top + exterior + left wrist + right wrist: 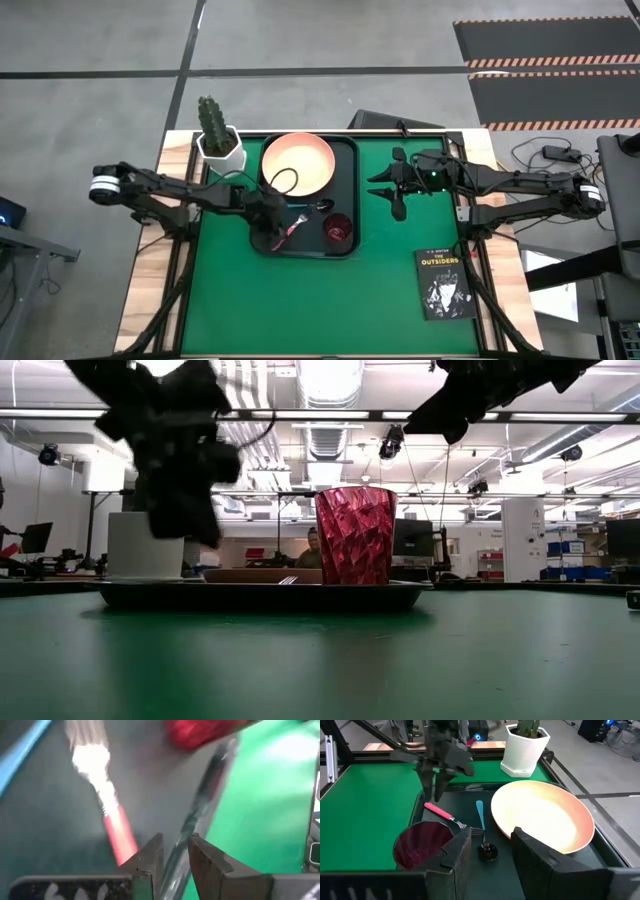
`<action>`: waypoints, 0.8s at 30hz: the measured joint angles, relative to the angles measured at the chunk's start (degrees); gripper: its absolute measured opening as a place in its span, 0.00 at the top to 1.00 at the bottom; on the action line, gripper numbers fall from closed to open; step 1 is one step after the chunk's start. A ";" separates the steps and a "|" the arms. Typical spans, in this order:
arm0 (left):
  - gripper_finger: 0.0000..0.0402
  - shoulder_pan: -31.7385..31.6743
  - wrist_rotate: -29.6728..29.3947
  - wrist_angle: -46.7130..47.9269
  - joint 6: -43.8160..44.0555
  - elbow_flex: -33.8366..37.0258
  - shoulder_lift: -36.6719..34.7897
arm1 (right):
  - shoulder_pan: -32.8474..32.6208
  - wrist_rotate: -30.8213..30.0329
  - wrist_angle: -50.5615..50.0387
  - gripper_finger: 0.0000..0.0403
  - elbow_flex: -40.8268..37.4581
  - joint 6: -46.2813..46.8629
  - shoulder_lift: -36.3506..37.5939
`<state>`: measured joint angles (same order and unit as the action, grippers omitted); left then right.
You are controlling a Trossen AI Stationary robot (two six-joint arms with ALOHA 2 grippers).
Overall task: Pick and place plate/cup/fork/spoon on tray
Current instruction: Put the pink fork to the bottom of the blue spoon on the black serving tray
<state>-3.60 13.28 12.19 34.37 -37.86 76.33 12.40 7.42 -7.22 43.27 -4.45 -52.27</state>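
The dark tray (345,190) carries the salmon-pink plate (298,163) at its far end and the maroon cup (337,228) upright at its near right. The pink-handled fork (439,811) and the blue-handled spoon (480,815) lie flat on the tray floor between them. My left gripper (436,795) hovers open just above the fork's handle, fingers pointing down, with nothing between them (175,842). My right gripper (395,185) waits open above the green mat to the right of the tray.
A white hexagonal pot with a cactus (220,145) stands just off the tray's far left corner. A small black book (443,284) lies on the mat at the near right. The green mat (250,300) in front of the tray is free room.
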 joint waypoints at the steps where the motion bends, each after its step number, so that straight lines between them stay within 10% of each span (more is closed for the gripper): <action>1: 0.83 0.88 -1.45 0.04 -0.61 -1.36 0.19 | 0.00 0.02 0.00 0.68 0.00 0.00 0.00; 16: 0.87 10.15 -25.45 7.55 -12.80 -6.79 5.53 | 0.00 0.02 -0.01 0.69 -0.22 -0.04 -0.02; 24: 0.74 10.17 -25.66 5.82 -10.81 -6.78 9.21 | -0.01 0.01 0.02 0.68 -0.35 -0.05 -0.02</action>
<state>6.58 -12.38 18.01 23.56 -44.64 85.54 12.39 7.43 -7.20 42.92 -4.50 -52.29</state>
